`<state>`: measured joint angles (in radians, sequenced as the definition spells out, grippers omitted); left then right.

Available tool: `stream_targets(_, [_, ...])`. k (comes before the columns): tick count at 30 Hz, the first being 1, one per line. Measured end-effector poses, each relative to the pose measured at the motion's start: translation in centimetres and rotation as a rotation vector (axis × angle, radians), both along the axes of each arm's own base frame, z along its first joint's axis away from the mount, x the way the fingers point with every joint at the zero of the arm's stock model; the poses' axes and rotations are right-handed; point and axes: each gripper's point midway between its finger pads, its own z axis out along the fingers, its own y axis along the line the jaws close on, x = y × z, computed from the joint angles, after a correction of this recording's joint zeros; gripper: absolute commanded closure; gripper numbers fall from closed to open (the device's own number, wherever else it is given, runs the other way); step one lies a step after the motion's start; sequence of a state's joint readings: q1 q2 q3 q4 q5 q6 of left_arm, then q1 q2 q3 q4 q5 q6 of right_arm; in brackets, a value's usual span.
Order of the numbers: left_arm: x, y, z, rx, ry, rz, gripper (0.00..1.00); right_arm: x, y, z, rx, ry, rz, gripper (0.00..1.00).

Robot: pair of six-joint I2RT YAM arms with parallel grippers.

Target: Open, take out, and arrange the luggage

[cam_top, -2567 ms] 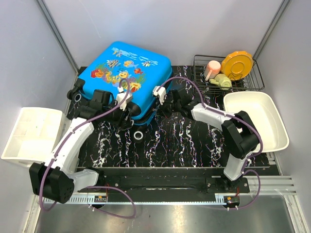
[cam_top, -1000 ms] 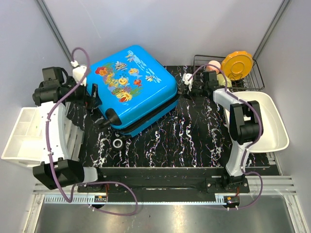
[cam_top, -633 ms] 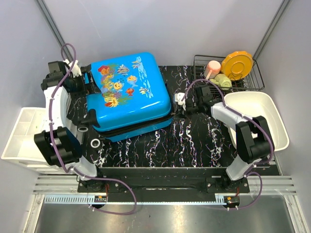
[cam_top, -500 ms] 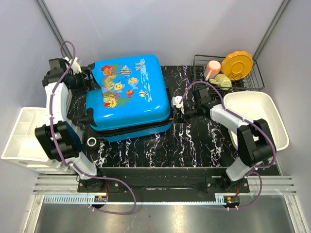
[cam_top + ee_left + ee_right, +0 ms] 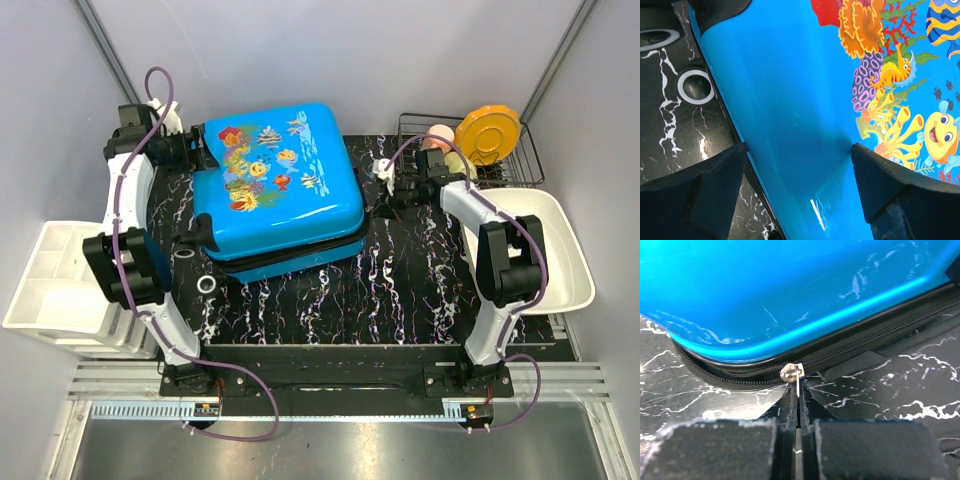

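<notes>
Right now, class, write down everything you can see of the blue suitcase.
The luggage is a glossy bright blue hard shell printed with cartoon fish and coral, with black trim, wheels and zipper. It lies flat, print up, lid down, on the black marbled table. The right gripper is shut on its silver zipper pull at the right side; the left gripper is open, fingers straddling the far-left corner.

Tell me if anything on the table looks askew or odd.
The luggage lies skewed on the table, a dark gap showing between its halves along the near side. The right tool pinches the zipper pull.
</notes>
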<state>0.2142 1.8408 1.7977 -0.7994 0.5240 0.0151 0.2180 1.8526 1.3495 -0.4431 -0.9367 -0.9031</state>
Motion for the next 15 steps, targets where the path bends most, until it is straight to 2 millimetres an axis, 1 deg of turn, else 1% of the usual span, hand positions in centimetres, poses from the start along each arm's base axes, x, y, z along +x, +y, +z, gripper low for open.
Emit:
stream_targets(4, [0.9,-0.6,0.0,0.015,-0.016,-0.033,0.13,2.1,-0.1,-0.5,0.005,-0.008,-0.01,1.0])
stream_targets(6, [1.3,-0.7,0.1,0.023,-0.018,-0.047,0.13,2.5,0.2,-0.7,0.022,-0.001,0.002,1.0])
stream_targets(12, [2.5,-1.0,0.0,0.039,-0.031,-0.077,0.16,2.4,0.6,-0.7,0.043,-0.031,0.026,1.0])
stream_targets(15, [3.6,-1.3,0.0,0.053,-0.056,-0.101,0.17,1.6,0.9,-0.6,0.038,-0.071,0.034,1.0])
